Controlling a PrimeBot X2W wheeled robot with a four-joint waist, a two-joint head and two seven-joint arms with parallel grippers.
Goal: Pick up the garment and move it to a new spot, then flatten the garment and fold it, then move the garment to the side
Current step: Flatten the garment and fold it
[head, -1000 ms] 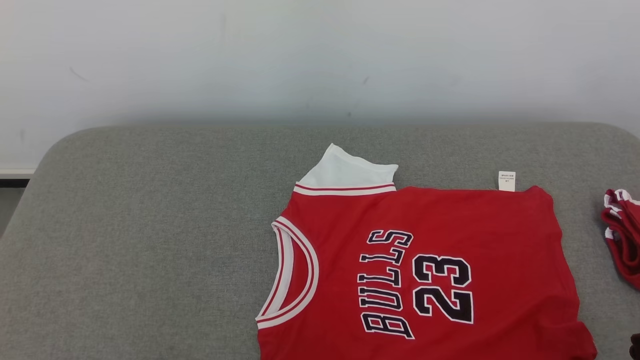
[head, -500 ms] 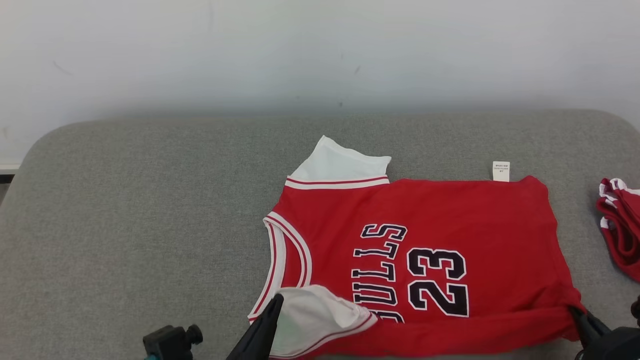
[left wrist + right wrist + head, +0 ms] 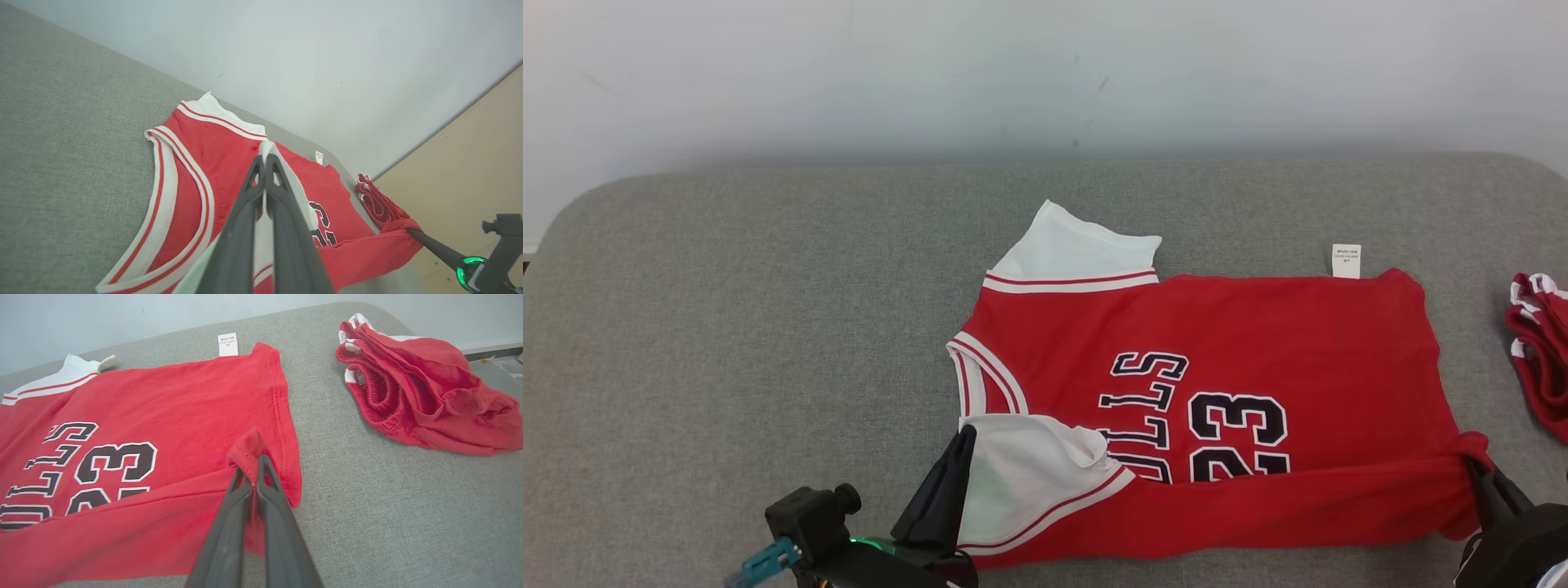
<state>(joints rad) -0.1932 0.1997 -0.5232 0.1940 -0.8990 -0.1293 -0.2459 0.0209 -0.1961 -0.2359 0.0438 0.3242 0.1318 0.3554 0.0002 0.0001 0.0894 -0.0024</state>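
Open grey surface (image 3: 727,327) stretches left of the red jersey (image 3: 1258,335) and along the far strip below the wall (image 3: 1045,73); at right, bunched red cloth (image 3: 1539,351) narrows the passage beside the jersey's hem.

A plain indoor room, perhaps a lab; which, I cannot tell. A wide grey fabric pad (image 3: 727,327) sits against a bare, scuffed white wall (image 3: 1013,73)
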